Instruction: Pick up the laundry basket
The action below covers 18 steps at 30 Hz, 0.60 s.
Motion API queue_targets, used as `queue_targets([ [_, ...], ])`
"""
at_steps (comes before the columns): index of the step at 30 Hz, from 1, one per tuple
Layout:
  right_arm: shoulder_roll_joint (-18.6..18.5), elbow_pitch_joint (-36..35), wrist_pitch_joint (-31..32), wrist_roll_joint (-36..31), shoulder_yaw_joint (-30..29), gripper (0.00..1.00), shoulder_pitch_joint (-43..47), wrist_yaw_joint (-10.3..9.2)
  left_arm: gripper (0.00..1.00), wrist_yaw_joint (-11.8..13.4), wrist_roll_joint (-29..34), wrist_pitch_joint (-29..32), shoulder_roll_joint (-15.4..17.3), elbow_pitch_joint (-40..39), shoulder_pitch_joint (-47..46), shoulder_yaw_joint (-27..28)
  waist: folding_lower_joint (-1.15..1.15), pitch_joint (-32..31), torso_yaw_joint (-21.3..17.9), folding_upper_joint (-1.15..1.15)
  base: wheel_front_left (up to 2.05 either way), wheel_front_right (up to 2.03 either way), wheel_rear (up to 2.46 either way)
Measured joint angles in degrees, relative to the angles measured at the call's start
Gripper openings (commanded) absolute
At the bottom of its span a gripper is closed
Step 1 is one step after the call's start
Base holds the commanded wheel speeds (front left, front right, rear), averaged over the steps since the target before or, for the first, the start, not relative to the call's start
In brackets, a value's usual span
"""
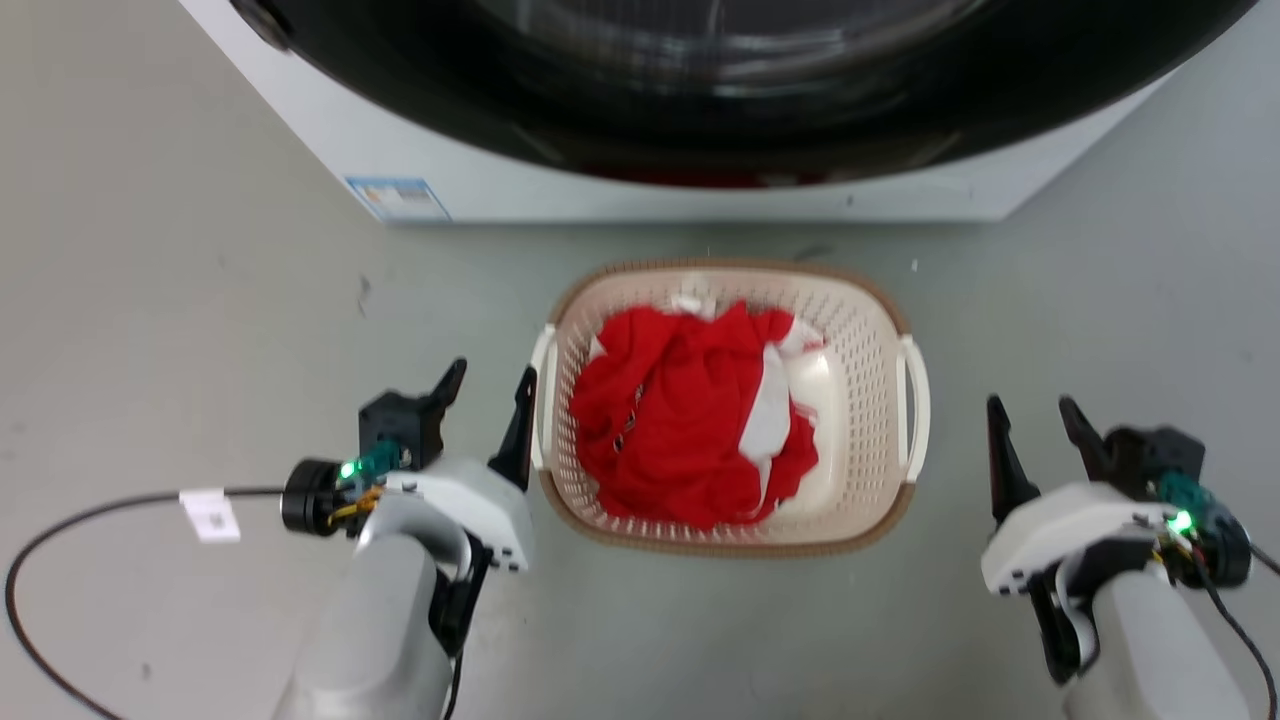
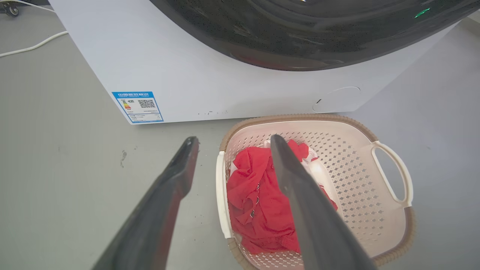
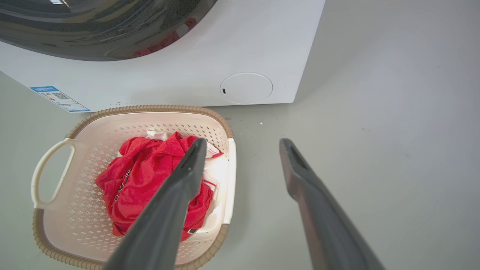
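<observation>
Blue-edged label [image 2: 137, 107], lower left of the washing machine [image 2: 225, 75] front: QR code and small print, too fine to read. White tag [image 1: 210, 515] on the black cable [image 1: 60, 535], lower left of head view; no legible writing.

My left gripper [image 1: 493, 370]: spread wide, empty, inner finger just beside the left handle [image 1: 543, 400]; contact unclear. My right gripper [image 1: 1030, 402]: wide, empty, apart from the right handle [image 1: 915, 400].

Laundry basket [image 1: 865, 340] mid-frame on grey floor [image 1: 150, 300], just below the machine, red garment [image 1: 680, 420] inside.
</observation>
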Motion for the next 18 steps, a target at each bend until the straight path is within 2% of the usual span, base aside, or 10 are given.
queue_targets([
  [11, 0.00, 15.47, -0.83, 1.79, 4.03, 1.00, -15.66, 0.01, 1.00, -0.09, -8.45, 0.56, 3.59, 16.31, -16.28, -8.28, 0.00, 13.45, -1.36, 0.00, 0.00, 0.00, 0.00],
  [18, -0.01, 24.73, -0.79, 4.87, 8.31, 1.00, -23.78, 0.01, 1.00, -0.09, -15.10, 5.87, 6.73, 22.90, -23.50, -13.67, 0.00, 19.13, -2.72, 0.00, 0.00, 0.00, 0.00],
])
